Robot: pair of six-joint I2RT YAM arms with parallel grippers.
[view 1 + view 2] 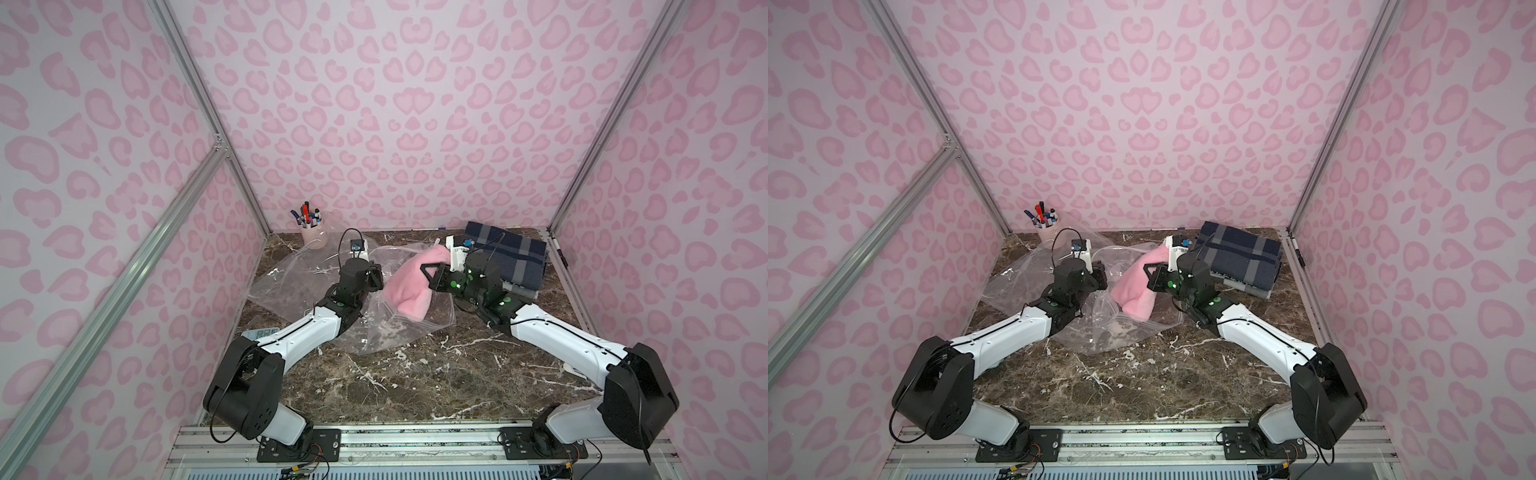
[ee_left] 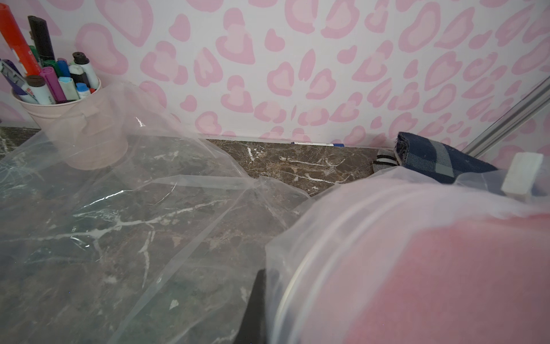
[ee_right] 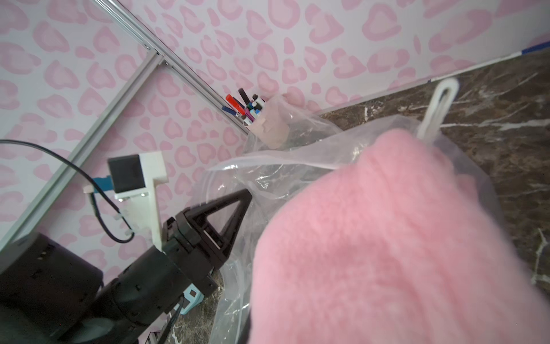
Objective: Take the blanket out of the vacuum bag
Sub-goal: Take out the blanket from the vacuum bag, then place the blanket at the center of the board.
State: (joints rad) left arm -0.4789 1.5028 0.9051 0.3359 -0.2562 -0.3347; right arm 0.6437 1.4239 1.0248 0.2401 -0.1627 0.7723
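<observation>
Marble-patterned table (image 1: 415, 374), brown with white veins, bears all items.

Both top views:
- Vacuum bag (image 1: 299, 270), clear crinkled plastic, spread over the left and middle of the table.
- Blanket (image 1: 405, 291), pink fleece, bunched at mid-table. Its near end lies inside the bag's mouth and its far end is raised above the plastic.
- Left gripper (image 1: 376, 278): jaws closed, pinching the bag's plastic just beside the blanket.
- Right gripper (image 1: 428, 272): jaws closed on the raised part of the blanket.
- Plaid blanket (image 1: 511, 253), navy and grey, folded, far right corner.
- Pen cup (image 1: 313, 237), pale pink, holding markers, far left corner, with the bag's far edge reaching it.
- Same layout again: vacuum bag (image 1: 1017, 282), blanket (image 1: 1133, 295), left gripper (image 1: 1102, 276), right gripper (image 1: 1148, 274).

Left wrist view:
- Vacuum bag (image 2: 148, 208) hangs in slanting folds over the marble.
- Its zip-seal edge curves across the blanket (image 2: 446, 283), which shows pink through the plastic.
- Slider clip (image 2: 523, 172), white, sits on that edge.
- One black finger (image 2: 256, 297) stands against the plastic.
- Pen cup (image 2: 89, 134) is partly veiled by the bag.
- Plaid blanket (image 2: 431, 158) lies beyond.

Right wrist view:
- Blanket (image 3: 387, 238) fills the foreground and hides this gripper's own fingers.
- Slider clip (image 3: 437, 113) stands just past the blanket.
- Left gripper (image 3: 242, 199) is closed, its tip in the folds of the vacuum bag (image 3: 297, 160).
- Pen cup (image 3: 270, 128) stands against the wall.
</observation>
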